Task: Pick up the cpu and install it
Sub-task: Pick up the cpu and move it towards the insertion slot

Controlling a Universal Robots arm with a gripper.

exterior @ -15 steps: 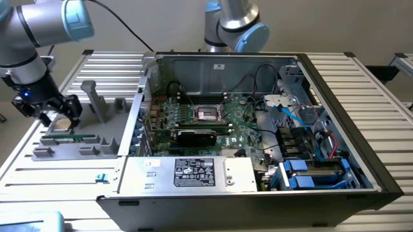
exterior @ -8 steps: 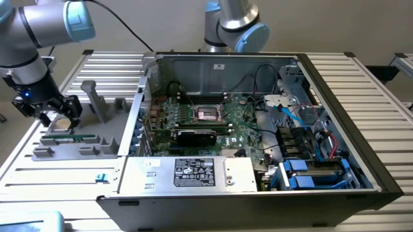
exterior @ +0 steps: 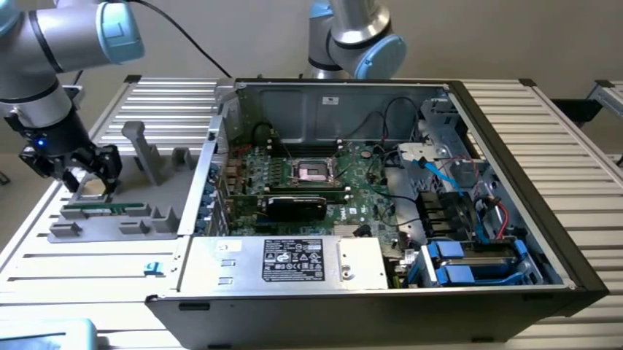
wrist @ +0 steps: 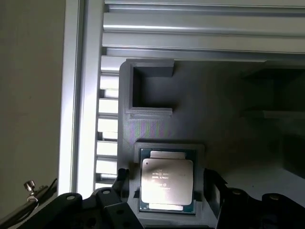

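Note:
The cpu point(wrist: 167, 180), a small square chip with a pale metal top, lies flat in a recess of the grey holder tray point(wrist: 219, 119). My gripper point(wrist: 167, 191) is open, one black finger on each side of the chip, with small gaps between fingers and chip. In the exterior view the gripper point(exterior: 86, 179) hangs low over the grey holder tray point(exterior: 117, 215) at the exterior view's left, and the cpu point(exterior: 93, 184) peeks out pale between the fingers. The open computer case point(exterior: 389, 189) holds a motherboard with its socket point(exterior: 314, 171).
The grey tray has upright posts point(exterior: 146, 149) just right of my gripper. A black graphics card point(exterior: 297, 206) sits below the socket. Cables and blue drive bays point(exterior: 477, 259) fill the case's right side. A second arm base point(exterior: 351, 36) stands behind the case.

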